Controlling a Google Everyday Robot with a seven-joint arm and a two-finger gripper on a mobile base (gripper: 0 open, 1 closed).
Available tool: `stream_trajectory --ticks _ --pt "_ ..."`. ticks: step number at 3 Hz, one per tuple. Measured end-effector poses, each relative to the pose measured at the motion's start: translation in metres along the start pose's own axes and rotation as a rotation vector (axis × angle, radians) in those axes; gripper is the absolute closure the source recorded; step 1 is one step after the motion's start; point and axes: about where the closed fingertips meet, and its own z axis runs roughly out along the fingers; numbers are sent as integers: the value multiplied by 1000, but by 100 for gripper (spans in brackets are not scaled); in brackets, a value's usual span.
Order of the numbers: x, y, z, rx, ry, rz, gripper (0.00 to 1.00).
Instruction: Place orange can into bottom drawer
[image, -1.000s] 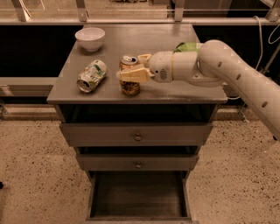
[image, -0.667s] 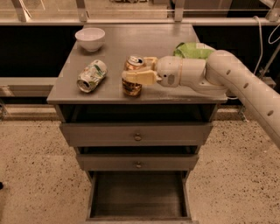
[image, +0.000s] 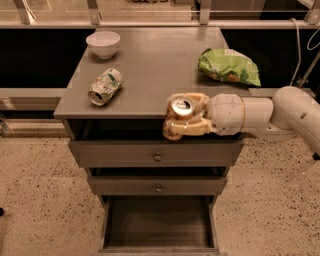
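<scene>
Claw (image: 172, 120), closed around one orange can (image: 182, 106), hangs above one open bottom drawer (image: 157, 222).

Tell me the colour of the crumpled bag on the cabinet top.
The bag is green, camera view; the hand holds the orange can at the front edge.

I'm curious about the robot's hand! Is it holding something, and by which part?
The gripper, at the front edge of the tabletop, holds the orange can by its sides.
</scene>
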Motion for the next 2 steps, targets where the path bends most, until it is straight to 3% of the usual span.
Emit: stream_trajectory --ticks 1,2 --pt "30 39 -4 -89 122 -21 100" --pt "97 74 20 -148 202 58 100"
